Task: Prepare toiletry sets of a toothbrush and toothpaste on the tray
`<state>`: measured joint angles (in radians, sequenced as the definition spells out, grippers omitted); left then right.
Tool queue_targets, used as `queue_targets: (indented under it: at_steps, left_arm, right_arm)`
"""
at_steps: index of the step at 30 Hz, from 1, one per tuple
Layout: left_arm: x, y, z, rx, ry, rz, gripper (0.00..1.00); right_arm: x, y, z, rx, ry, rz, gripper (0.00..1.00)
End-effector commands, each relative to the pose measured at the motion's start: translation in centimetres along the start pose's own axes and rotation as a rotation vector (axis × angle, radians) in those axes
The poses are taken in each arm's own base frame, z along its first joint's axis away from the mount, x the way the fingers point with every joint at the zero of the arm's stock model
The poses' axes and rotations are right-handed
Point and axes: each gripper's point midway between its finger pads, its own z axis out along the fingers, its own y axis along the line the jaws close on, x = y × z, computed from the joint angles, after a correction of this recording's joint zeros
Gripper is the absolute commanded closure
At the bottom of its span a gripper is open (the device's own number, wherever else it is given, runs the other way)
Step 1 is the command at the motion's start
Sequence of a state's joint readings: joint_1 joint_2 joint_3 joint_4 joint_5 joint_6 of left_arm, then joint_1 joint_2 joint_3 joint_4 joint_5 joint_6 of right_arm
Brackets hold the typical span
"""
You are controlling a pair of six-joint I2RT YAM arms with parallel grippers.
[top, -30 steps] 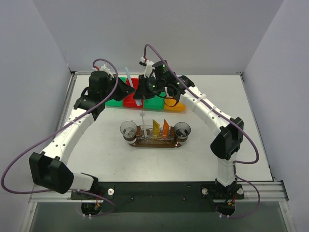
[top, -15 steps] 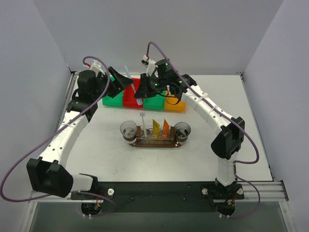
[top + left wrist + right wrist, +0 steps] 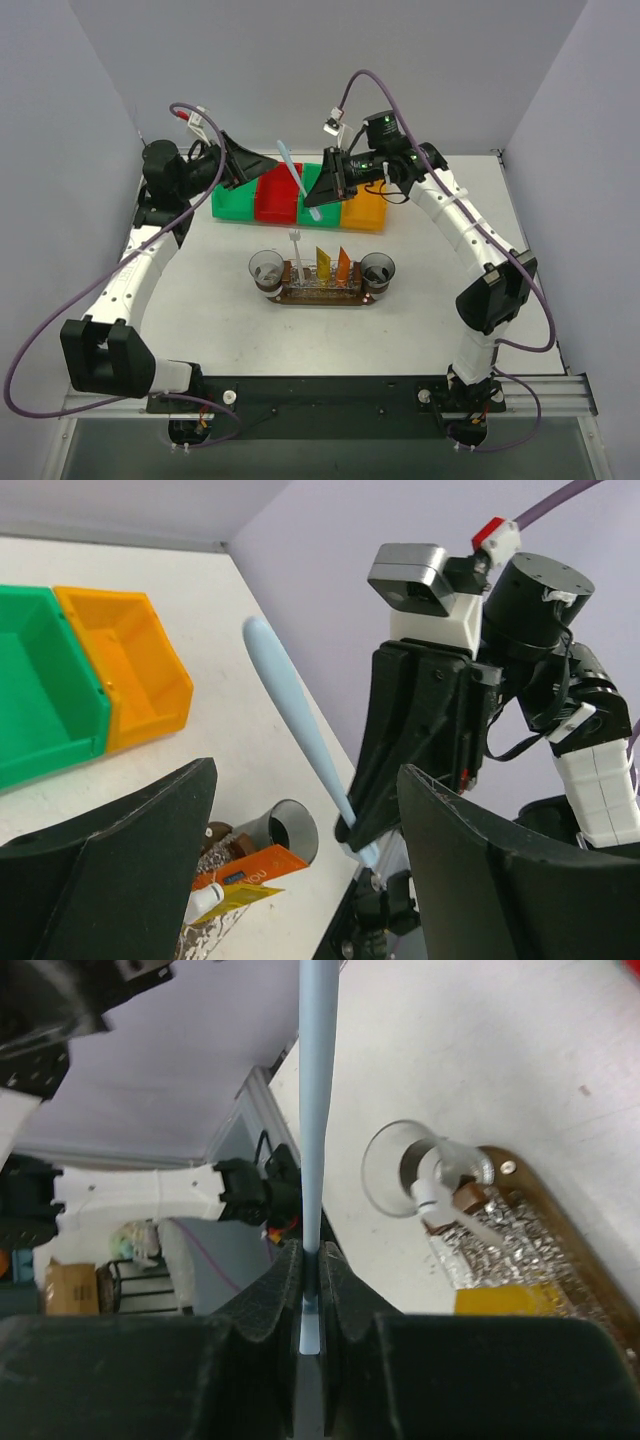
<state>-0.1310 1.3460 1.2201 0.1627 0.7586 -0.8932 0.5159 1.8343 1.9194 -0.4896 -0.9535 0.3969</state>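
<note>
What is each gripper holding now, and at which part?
The right gripper pinches the toothbrush near its lower end; the left gripper is open and empty.

I read the white left arm [image 3: 140, 270] and white right arm [image 3: 465, 225] both raised, wrists turned inward facing each other. Black left gripper [image 3: 262, 164]: jaws spread wide, holding nothing. Black right gripper [image 3: 318, 192]: pinched tight on a slim pale plastic toothbrush [image 3: 292, 170].
</note>
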Motion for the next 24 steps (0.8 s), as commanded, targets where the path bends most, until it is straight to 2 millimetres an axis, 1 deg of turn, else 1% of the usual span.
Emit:
queue_targets:
  at_steps: [1,2,4,7,11,12,14,18,22,24]
  left_arm:
    - [0.4,-2.4,0.3,0.152,0.081,0.02,0.16]
    - [0.5,-2.5,0.3,0.162,0.088,0.003,0.16]
    - [0.5,-2.2,0.5,0.165,0.094,-0.012,0.17]
    - [0.9,-2.1,0.8,0.184,0.119,-0.029,0.21]
    - [1.6,-2.2,1.0,0.209,0.159,-0.056,0.34]
    - [1.8,-2.2,0.9,0.214,0.171,-0.059,0.39]
    - [2.2,-1.9,1.0,0.208,0.181,-0.071,0.43]
    - [2.7,-1.5,1.1,0.198,0.199,-0.094,0.44]
    - [3.3,-1.7,1.4,0.199,0.224,-0.104,0.44]
    - [3.6,-1.5,1.4,0.193,0.238,-0.104,0.44]
  right_arm:
    - [3.7,4.6,-2.3,-0.156,0.121,0.017,1.0]
    - [4.2,4.6,-2.5,-0.161,0.136,0.025,1.0]
    - [5.0,4.7,-2.8,-0.162,0.162,0.039,1.0]
    - [5.8,4.6,-3.0,-0.155,0.189,0.046,1.0]
    - [6.4,4.2,-3.1,-0.14,0.213,0.051,1.0]
    - [6.5,4.1,-3.1,-0.138,0.215,0.045,1.0]
    - [6.5,4.2,-3.2,-0.136,0.218,0.043,1.0]
    - [6.7,4.3,-3.0,-0.138,0.235,0.031,1.0]
    - [6.9,4.4,-2.8,-0.137,0.245,0.022,1.0]
    - [6.6,4.4,-2.8,-0.132,0.242,0.015,1.0]
